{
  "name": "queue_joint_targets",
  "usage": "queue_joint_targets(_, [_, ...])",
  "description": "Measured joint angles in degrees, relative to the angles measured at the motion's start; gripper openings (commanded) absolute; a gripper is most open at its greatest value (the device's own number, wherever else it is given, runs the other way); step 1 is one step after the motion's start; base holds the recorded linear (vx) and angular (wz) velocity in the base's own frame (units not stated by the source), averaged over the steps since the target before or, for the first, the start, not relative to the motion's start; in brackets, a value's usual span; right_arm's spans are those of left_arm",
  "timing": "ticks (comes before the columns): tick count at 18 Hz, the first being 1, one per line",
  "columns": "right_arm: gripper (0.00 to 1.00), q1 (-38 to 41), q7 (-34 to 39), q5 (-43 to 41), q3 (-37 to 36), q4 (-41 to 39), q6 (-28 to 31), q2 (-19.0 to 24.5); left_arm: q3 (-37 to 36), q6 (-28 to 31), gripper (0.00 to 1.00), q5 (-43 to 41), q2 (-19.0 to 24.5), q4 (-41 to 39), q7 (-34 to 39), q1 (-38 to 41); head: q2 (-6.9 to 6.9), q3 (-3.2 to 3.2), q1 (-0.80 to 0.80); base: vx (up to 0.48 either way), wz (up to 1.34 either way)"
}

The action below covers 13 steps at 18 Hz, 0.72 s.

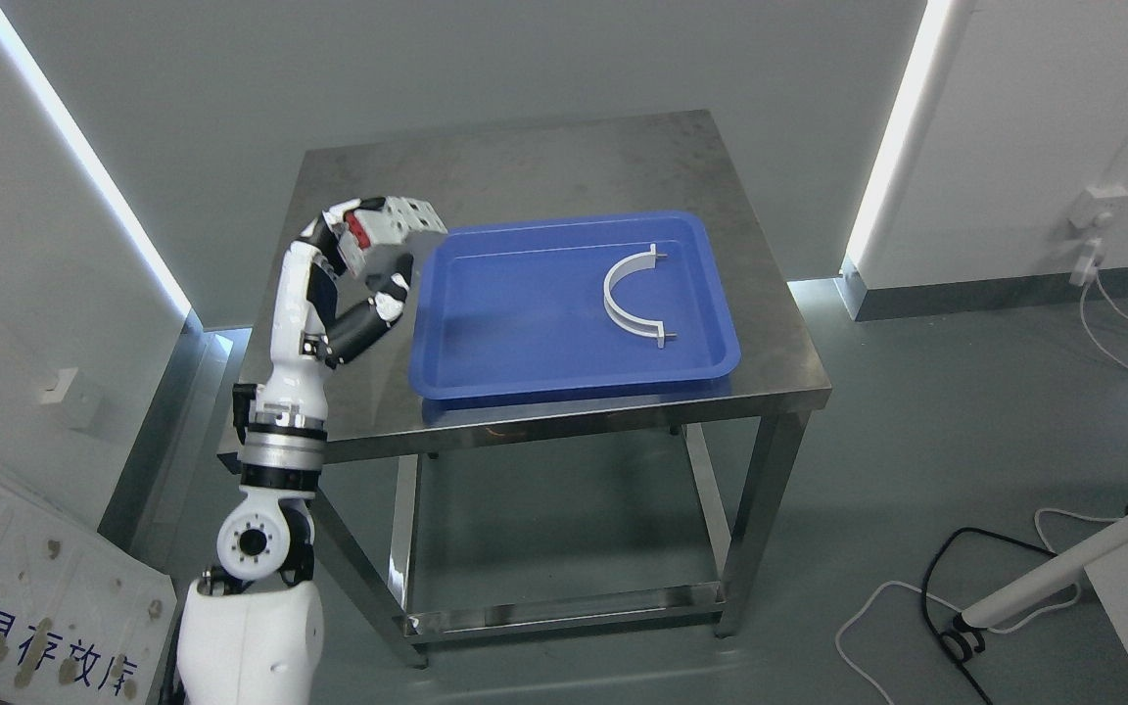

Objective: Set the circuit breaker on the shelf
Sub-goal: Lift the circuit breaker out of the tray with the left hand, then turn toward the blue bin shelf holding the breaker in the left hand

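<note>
My left arm comes up from the lower left, and its hand (380, 257) is held over the left part of the steel table (525, 162), just left of the blue tray (486, 362). The fingers (334, 230) curl over a grey-white circuit breaker (405, 217) with a red part, and the thumb sits below it. The breaker is held clear of the table top. No shelf shows in the view.
A white half-ring clamp (631, 299) lies in the right half of the tray. The table has a low frame underneath. Cables (926, 587) and a white pole (1063, 573) are on the floor at the lower right. Walls stand close on both sides.
</note>
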Motion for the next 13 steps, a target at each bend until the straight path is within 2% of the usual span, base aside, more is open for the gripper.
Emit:
queue_joint_targets(5, [1.0,0.0,-0.02,0.0,0.0,0.0,0.0,0.0,-0.66,-5.98,0.08,1.4,-0.02,-6.8,-4.5,9.02,0.0,0.0,0.0,0.008,0.01])
queue_joint_targets(13, [1.0,-0.02,-0.16,0.0,0.0,0.0,-0.01,0.0,-1.75,-7.74,0.08,2.09,-0.05,-12.63,-4.77,14.34,0.0,0.0,0.0,-0.039,-0.05])
